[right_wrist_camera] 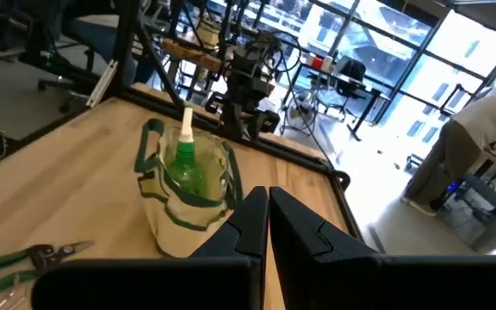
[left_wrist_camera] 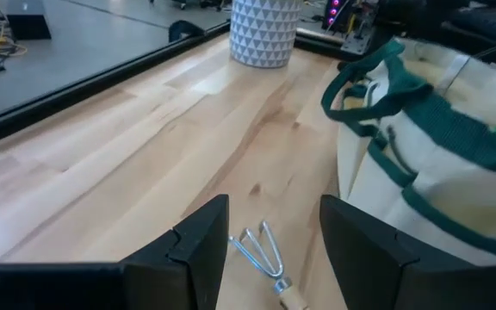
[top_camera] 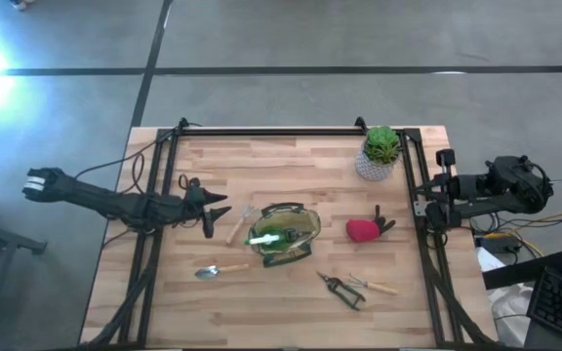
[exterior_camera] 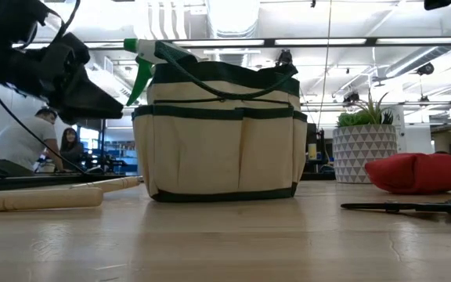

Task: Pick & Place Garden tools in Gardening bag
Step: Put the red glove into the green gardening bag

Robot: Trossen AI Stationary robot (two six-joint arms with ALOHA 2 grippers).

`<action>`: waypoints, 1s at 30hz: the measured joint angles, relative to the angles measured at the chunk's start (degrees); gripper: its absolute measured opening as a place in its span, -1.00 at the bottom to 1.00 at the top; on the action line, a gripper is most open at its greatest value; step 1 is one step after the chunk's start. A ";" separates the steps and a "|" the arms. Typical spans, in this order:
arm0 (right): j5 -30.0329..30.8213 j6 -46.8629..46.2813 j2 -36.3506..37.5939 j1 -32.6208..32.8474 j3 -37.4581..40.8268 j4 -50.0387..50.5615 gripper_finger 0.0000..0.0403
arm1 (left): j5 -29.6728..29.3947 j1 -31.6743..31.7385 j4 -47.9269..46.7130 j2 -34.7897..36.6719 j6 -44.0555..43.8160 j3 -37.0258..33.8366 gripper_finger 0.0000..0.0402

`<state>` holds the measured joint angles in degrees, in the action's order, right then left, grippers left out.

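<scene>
A: Floor condition around the desk [top_camera: 291,292]?

B: Grey concrete floor [top_camera: 291,39] with dark seam lines; strong glare at the corner beyond the desk's left side.

A: Beyond the desk?

B: Ceiling strip lights [exterior_camera: 327,41] overhead. Two seated people [exterior_camera: 22,145] behind its left end. Large windows [right_wrist_camera: 377,39] and cluttered workbenches [right_wrist_camera: 231,52] behind its far edge.

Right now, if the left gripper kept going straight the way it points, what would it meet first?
Probably the small hand fork, lying just ahead between the open fingers of the left gripper. Beyond it stands the gardening bag. Depth is unclear, so the gripper may pass above the fork.
</scene>
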<state>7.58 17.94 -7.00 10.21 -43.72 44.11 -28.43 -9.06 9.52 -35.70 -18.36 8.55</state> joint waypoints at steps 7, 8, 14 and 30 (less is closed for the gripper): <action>-0.11 -15.41 -0.01 0.01 0.02 -0.28 -0.96 | 0.01 0.02 -0.06 0.02 0.25 -1.10 -0.07; -0.11 -16.25 -0.01 0.00 0.02 -0.69 -0.96 | 0.01 0.02 -0.16 0.00 0.26 -1.23 -0.07; -0.12 -15.39 -0.01 0.01 0.02 -3.50 -0.96 | 0.01 0.01 -0.53 0.00 0.29 -1.41 -0.07; -0.05 -16.26 -6.68 -0.01 0.10 -11.22 -0.96 | 0.03 0.02 -0.57 0.00 0.33 -1.41 -0.07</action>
<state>7.53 1.68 -13.68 10.20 -43.62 32.90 -28.40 -9.04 8.95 -35.70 -18.03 7.14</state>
